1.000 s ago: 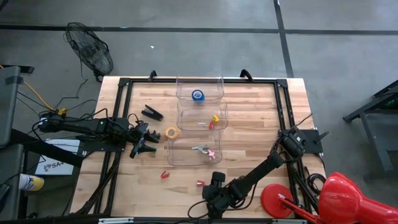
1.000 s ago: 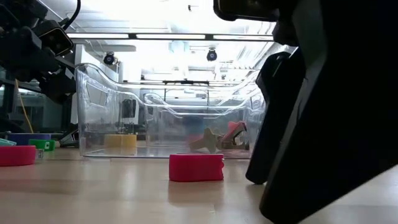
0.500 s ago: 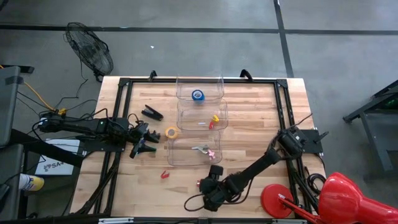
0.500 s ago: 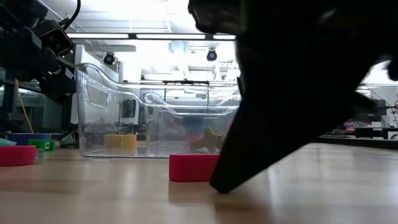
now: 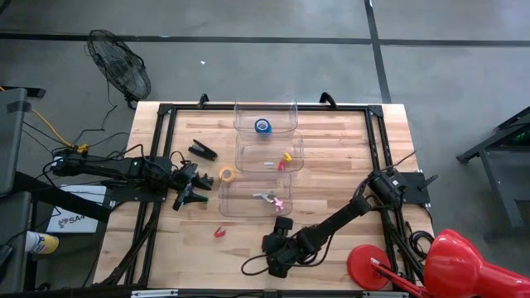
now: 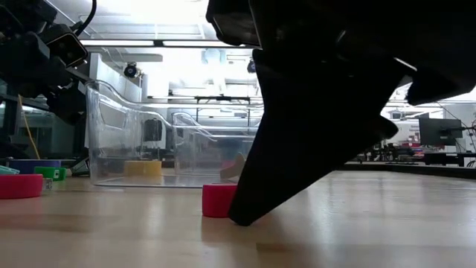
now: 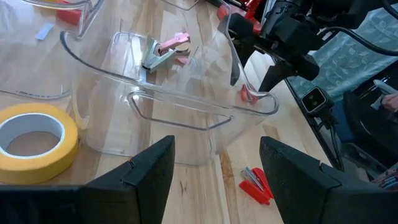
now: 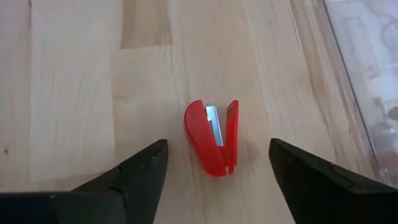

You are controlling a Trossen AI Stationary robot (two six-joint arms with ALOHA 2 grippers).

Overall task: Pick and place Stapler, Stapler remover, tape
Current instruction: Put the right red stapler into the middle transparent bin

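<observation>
A small red stapler point(image 8: 213, 138) lies on the wood between my right gripper's point(image 8: 217, 146) open fingers, untouched. In the high view that gripper point(image 5: 267, 246) covers it near the table's near edge; the low view shows only its left end point(image 6: 218, 201). A second small red piece point(image 5: 219, 233) lies left of it. A yellow tape roll point(image 5: 228, 175) lies flat beside the bins, and a blue roll point(image 5: 263, 126) sits in the far bin. A black stapler point(image 5: 203, 150) rests farther left. My left gripper point(image 5: 189, 189) hovers open just left of the yellow roll point(image 7: 32, 138).
Three clear bins stand in a row mid-table: the far one point(image 5: 265, 117), the middle one point(image 5: 270, 154) with yellow and red pieces, the near one point(image 5: 257, 201) with pink and grey pieces. A black frame point(image 5: 161, 116) edges the table. Bare wood lies right of the bins.
My right gripper has moved toward the table's left along the near edge, coming over the small red stapler, which showed beside it a second ago. In the low view it has swept leftward across the stapler's right part. The left arm has kept still.
</observation>
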